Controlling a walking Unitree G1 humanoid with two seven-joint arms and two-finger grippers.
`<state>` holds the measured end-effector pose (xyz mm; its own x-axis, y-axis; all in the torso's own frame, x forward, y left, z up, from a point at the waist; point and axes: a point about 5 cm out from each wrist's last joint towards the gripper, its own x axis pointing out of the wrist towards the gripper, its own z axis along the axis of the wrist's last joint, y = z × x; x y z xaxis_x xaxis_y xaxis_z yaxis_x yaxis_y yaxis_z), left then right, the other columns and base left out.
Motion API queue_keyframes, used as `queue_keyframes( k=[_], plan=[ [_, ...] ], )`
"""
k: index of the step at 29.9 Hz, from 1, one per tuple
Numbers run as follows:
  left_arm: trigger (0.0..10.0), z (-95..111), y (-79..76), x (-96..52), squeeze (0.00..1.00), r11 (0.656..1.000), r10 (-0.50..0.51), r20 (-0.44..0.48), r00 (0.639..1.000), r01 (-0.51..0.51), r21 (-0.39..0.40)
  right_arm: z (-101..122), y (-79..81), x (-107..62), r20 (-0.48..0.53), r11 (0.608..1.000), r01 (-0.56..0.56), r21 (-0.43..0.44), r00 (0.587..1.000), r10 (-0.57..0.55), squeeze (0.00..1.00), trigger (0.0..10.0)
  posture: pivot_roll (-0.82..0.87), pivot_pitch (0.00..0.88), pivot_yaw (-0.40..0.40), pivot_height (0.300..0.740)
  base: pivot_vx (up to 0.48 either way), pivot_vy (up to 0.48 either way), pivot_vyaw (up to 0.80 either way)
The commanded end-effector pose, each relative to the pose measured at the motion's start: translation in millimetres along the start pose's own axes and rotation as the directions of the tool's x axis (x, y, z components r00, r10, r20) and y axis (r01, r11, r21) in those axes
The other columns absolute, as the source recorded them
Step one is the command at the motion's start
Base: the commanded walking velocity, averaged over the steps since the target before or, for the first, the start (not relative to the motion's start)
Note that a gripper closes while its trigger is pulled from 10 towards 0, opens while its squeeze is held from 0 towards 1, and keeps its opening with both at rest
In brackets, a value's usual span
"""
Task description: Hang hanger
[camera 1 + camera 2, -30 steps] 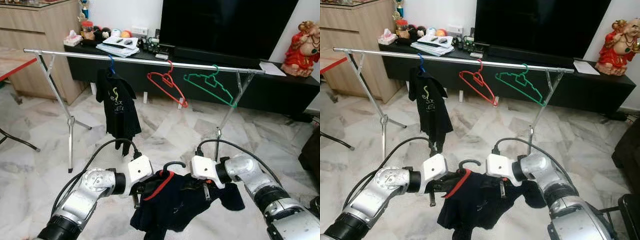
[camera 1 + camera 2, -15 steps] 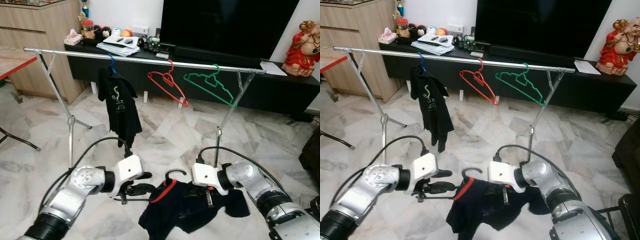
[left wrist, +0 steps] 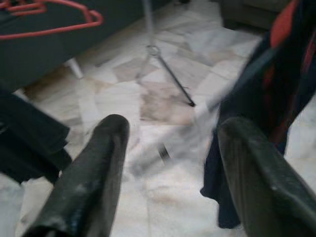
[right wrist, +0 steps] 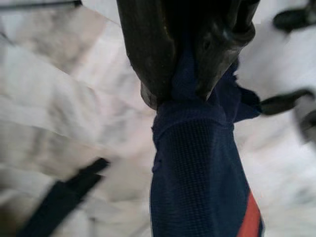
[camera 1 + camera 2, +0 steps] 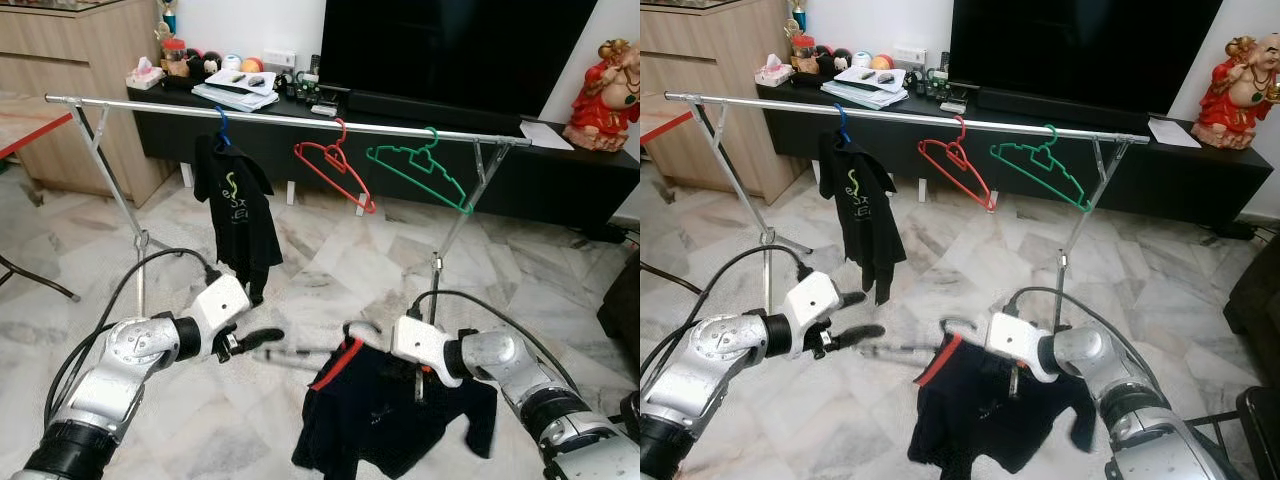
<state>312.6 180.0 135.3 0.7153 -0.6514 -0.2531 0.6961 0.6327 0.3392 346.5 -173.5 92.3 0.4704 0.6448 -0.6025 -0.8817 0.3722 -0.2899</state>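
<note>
**Left pincer released; garment carried by the right pincer alone**

Left eye view: we are noting that the left pincer (image 5: 262, 340), which half a second ago was close against the garment's collar, is now standing apart from it with its fingers spread and nothing between them. The dark shirt (image 5: 385, 415), on its hanger (image 5: 360, 328), is hanging from the right pincer (image 5: 416, 372), well below the rail (image 5: 290, 120) and nearer our right side than a second ago. The hanger's hook is blurred, so we are not judging its exact orientation. On the rail, a black shirt (image 5: 232, 215), a red hanger (image 5: 336, 172) and a green hanger (image 5: 420, 172) are hanging.

Right eye view: we are seeing the same layout. The free stretch of rail lies between the black shirt and the red hanger.

Left wrist view: the two black fingers (image 3: 89, 177) are standing wide apart, with marble floor (image 3: 163, 113) between them and the dark shirt off to one side.

Right wrist view: the fingers (image 4: 148, 49) are clamping a bunched fold of navy fabric.

We are judging that the handover is complete. The next step calls for raising the hook to the rail; single-sided support may let the load swing.
</note>
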Motion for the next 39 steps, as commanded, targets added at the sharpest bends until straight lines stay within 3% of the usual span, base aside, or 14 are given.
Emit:
queue_keyframes(
  k=[1, 5, 8, 9, 13, 15, 19, 26, 30, 33, 39],
  plan=[
    [10.0, -4, -2.3, 1.0, 1.00, 0.998, 0.067, 0.011, 0.998, -0.067, -0.015, 1, -7.5, -1.6, 0.026, 0.991, 0.107, 0.083, 0.994, -0.110, 0.00, 0.0, 0.14, 0.055, -0.118, 0.740, 0.000, 0.000, 0.00],
    [10.0, -14, -14.0, 3.9, 1.00, 0.987, 0.124, 0.024, 0.992, -0.121, -0.106, 8, -9.6, 5.1, 0.061, 0.971, 0.180, 0.154, 0.980, -0.191, 0.00, 0.0, 0.13, 0.058, -0.112, 0.740, 0.000, 0.000, 0.00],
    [10.0, -20, -17.4, 6.3, 1.00, 0.982, 0.154, 0.010, 0.988, -0.152, -0.109, 19, -10.9, 8.8, 0.108, 0.970, 0.183, 0.159, 0.974, -0.202, 0.00, 0.0, 0.13, 0.056, -0.110, 0.740, 0.000, 0.000, 0.00],
    [10.0, -22, -18.2, 7.3, 0.00, 0.979, 0.159, 0.005, 0.987, -0.157, -0.126, 22, -11.2, 9.8, 0.124, 0.972, 0.178, 0.154, 0.972, -0.198, 0.00, 0.0, 0.13, 0.056, -0.110, 0.740, 0.000, 0.000, 0.00],
    [10.0, -30, -17.6, 15.3, 0.00, 0.961, 0.227, -0.012, 0.974, -0.226, -0.157, 45, -14.3, 15.5, 0.193, 0.976, 0.165, 0.139, 0.963, -0.190, 0.00, 0.0, 0.13, 0.044, -0.108, 0.740, 0.000, 0.000, 0.00],
    [10.0, -40, -24.1, 26.4, 0.00, 0.960, 0.242, -0.067, 0.968, -0.249, -0.127, 64, -21.4, 18.2, 0.227, 0.968, 0.198, 0.155, 0.946, -0.230, 0.00, 0.0, 0.13, 0.036, -0.109, 0.740, 0.000, 0.000, 0.00],
    [10.0, -48, -28.2, 34.7, 0.00, 0.946, 0.279, -0.096, 0.955, -0.291, -0.141, 80, -25.1, 19.6, 0.263, 0.964, 0.202, 0.176, 0.934, -0.243, 0.00, 0.0, 0.12, 0.028, -0.110, 0.740, 0.000, 0.000, 0.00],
    [10.0, -55, -28.6, 41.3, 0.00, 0.917, 0.351, -0.109, 0.930, -0.365, -0.164, 106, -22.1, 22.0, 0.336, 0.978, 0.161, 0.132, 0.921, -0.196, 0.00, 0.0, 0.11, 0.021, -0.116, 0.740, 0.000, 0.000, 0.00],
    [10.0, -58, -22.4, 40.0, 0.00, 0.904, 0.399, -0.130, 0.908, -0.413, -0.108, 113, -22.6, 21.8, 0.348, 0.978, 0.161, 0.131, 0.916, -0.197, 0.00, 0.0, 0.11, 0.028, -0.121, 0.740, 0.000, 0.000, 0.00],
    [10.0, -67, -22.5, 38.2, 0.00, 0.903, 0.427, -0.186, 0.885, -0.428, 0.039, 128, -20.3, 23.5, 0.377, 0.982, 0.146, 0.122, 0.908, -0.182, 0.00, 0.0, 0.10, 0.035, -0.123, 0.740, 0.000, 0.000, 0.00],
    [10.0, -68, -21.0, 39.6, 0.00, 0.892, 0.451, -0.192, 0.871, -0.442, 0.091, 139, -17.3, 22.8, 0.403, 0.985, 0.133, 0.113, 0.900, -0.168, 0.00, 0.0, 0.10, 0.042, -0.127, 0.740, 0.000, 0.000, 0.00]
  ],
)
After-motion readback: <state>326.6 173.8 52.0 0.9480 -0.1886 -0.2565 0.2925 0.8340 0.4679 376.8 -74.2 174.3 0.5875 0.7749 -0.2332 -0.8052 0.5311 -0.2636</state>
